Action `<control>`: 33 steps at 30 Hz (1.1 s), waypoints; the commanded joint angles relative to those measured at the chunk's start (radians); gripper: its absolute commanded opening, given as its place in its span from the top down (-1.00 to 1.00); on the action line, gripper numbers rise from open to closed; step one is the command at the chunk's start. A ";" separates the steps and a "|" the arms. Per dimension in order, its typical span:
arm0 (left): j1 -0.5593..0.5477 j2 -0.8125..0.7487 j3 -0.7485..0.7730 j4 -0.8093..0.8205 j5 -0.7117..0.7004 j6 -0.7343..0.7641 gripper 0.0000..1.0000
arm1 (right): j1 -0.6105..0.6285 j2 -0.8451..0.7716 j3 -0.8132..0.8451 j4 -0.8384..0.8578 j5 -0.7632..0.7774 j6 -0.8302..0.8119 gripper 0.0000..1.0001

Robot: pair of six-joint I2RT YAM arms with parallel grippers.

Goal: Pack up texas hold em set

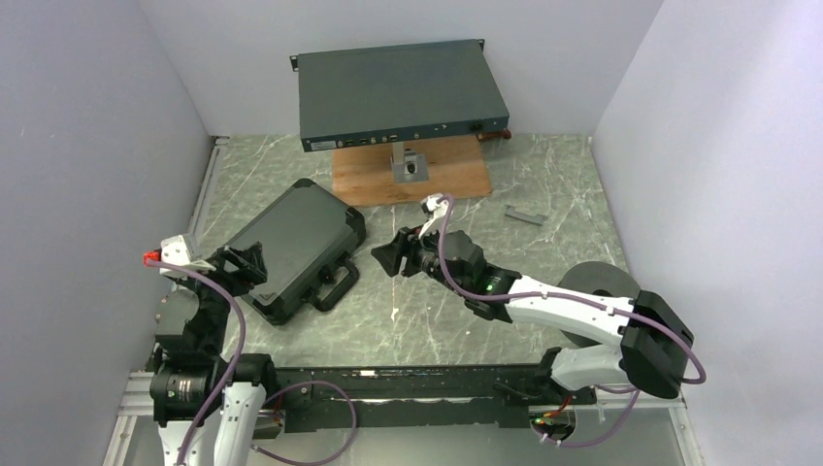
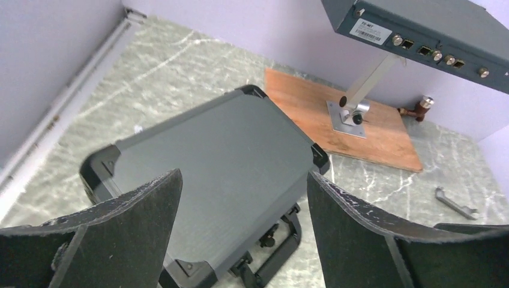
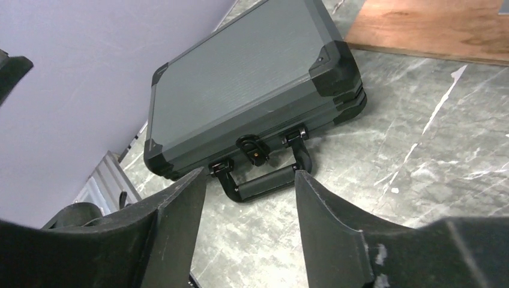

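Observation:
The texas hold em set shows only as its dark grey case (image 1: 296,243), lying flat with the lid down, left of the table's middle. Black corner caps and latches edge the case (image 3: 246,78), and its black handle (image 3: 267,183) points toward the arms. My left gripper (image 1: 241,262) hovers open over the near left part of the case (image 2: 222,162), with nothing between its fingers. My right gripper (image 1: 391,257) stands open just right of the handle (image 1: 335,286), a short way off it and empty. In the wrist views, the left gripper (image 2: 244,174) and right gripper (image 3: 249,173) both show a wide gap.
A flat grey rack unit (image 1: 398,92) stands on a post over a wooden board (image 1: 408,175) at the back. A small metal bracket (image 1: 524,216) lies to the right of the board. A dark grey foam ring (image 1: 597,291) sits behind my right arm. Walls close in on three sides.

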 commanded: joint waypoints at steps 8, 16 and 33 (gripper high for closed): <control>-0.001 0.015 0.028 0.150 0.075 0.269 -0.95 | 0.001 -0.142 -0.035 -0.025 0.106 -0.098 -1.00; -0.001 0.013 -0.102 0.209 0.258 0.242 -0.99 | 0.000 -0.213 -0.159 0.099 0.238 -0.174 -1.00; -0.047 0.046 -0.108 0.201 0.308 0.255 -0.99 | -0.073 -0.242 -0.012 -0.364 0.723 -0.187 -1.00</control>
